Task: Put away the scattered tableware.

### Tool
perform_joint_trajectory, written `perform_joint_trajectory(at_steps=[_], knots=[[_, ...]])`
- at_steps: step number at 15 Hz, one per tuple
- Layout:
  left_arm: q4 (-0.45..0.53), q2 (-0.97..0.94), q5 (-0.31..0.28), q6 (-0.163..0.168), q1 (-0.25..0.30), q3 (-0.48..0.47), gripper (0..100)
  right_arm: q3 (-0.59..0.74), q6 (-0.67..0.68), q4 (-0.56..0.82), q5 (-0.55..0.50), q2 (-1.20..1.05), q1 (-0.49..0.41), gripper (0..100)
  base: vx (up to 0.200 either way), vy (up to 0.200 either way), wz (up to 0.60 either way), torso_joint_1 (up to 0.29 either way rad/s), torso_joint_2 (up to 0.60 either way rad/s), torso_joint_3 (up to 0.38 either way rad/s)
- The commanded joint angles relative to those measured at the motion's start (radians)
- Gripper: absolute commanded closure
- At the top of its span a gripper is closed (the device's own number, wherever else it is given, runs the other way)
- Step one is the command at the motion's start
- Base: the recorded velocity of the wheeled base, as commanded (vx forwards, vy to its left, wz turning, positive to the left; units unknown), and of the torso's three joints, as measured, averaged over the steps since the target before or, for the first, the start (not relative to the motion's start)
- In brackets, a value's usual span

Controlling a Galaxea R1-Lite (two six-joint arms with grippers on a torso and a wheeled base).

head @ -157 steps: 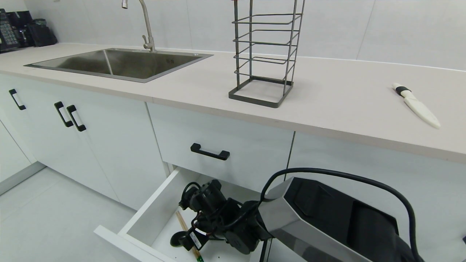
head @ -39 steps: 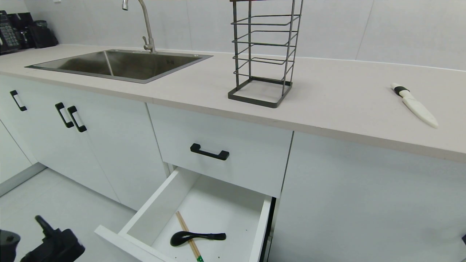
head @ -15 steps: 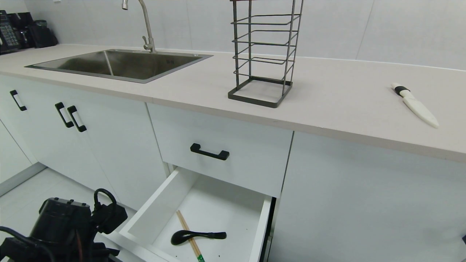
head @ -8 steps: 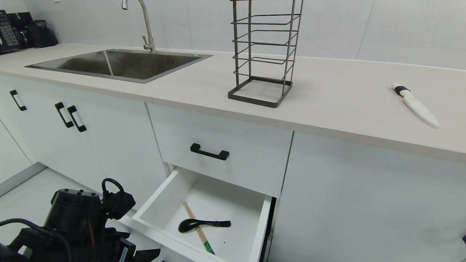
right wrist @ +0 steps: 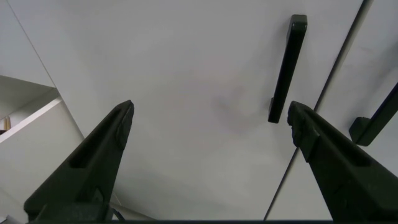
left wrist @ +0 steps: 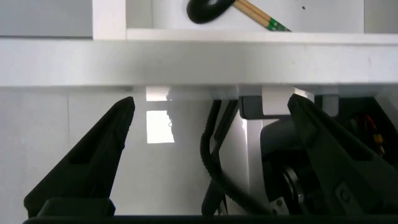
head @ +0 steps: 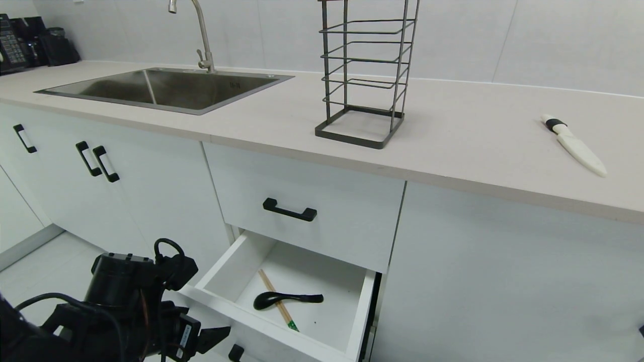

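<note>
Spoon count is one: the black spoon [head: 287, 299] lies in the open drawer [head: 224, 266] at the lower middle of the head frame, across the chopsticks [head: 277, 301], which look like one pair lying close together. One white knife [head: 573, 146] rests on the table [head: 478, 136] at the right. Left tool [head: 224, 343], at the lower left, stands wide open just before the drawer front and holds nothing; whether it touches the front I cannot tell. Right tool [right wrist: 211, 155] is wide open too and empty, facing a white cabinet door [right wrist: 186, 93] with one black handle [right wrist: 287, 68].

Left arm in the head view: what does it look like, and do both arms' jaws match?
The left arm is black and chunky, with looped black cables and a small white label near its tip. Both wrist views show matching jaws: two black, wedge-shaped prongs tapering to blunt tips.
</note>
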Motion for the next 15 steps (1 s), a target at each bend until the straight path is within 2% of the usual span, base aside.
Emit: perform_joint_trajectory(at_steps=[1, 3, 6, 8, 10, 12, 15], knots=[[-0.009, 0.029, 0.002, -0.011, -0.001, -0.039, 0, 0.000, 0.000, 0.000, 0.000, 0.002, 0.001, 0, 0.000, 0.000, 0.00, 0.000, 0.00, 0.000], [-0.010, 0.041, 0.002, -0.019, -0.002, -0.059, 0, 0.000, 0.000, 0.000, 0.000, 0.000, 0.001, 0, 0.000, 0.000, 0.00, 0.000, 0.00, 0.000], [-0.069, 0.110, 0.002, -0.022, -0.001, -0.100, 0, 0.000, 0.000, 0.000, 0.000, 0.002, 0.001, 0, 0.000, 0.000, 0.00, 0.000, 0.00, 0.000], [-0.128, 0.158, 0.001, -0.027, -0.001, -0.113, 0, 0.000, 0.000, 0.000, -0.001, 0.000, 0.001, 0, 0.000, 0.000, 0.00, 0.000, 0.00, 0.000], [-0.213, 0.207, 0.002, -0.042, -0.001, -0.113, 0, 0.000, 0.000, 0.000, 0.000, 0.002, 0.001, 0, 0.000, 0.000, 0.00, 0.000, 0.00, 0.000], [-0.310, 0.261, 0.002, -0.043, 0.001, -0.113, 0, 0.000, 0.000, 0.000, 0.000, 0.002, 0.001, 0, 0.000, 0.000, 0.00, 0.000, 0.00, 0.000], [-0.372, 0.308, -0.002, -0.045, -0.001, -0.125, 0, 0.000, 0.000, 0.000, -0.001, 0.002, 0.001, 0, 0.000, 0.000, 0.00, 0.000, 0.00, 0.000]])
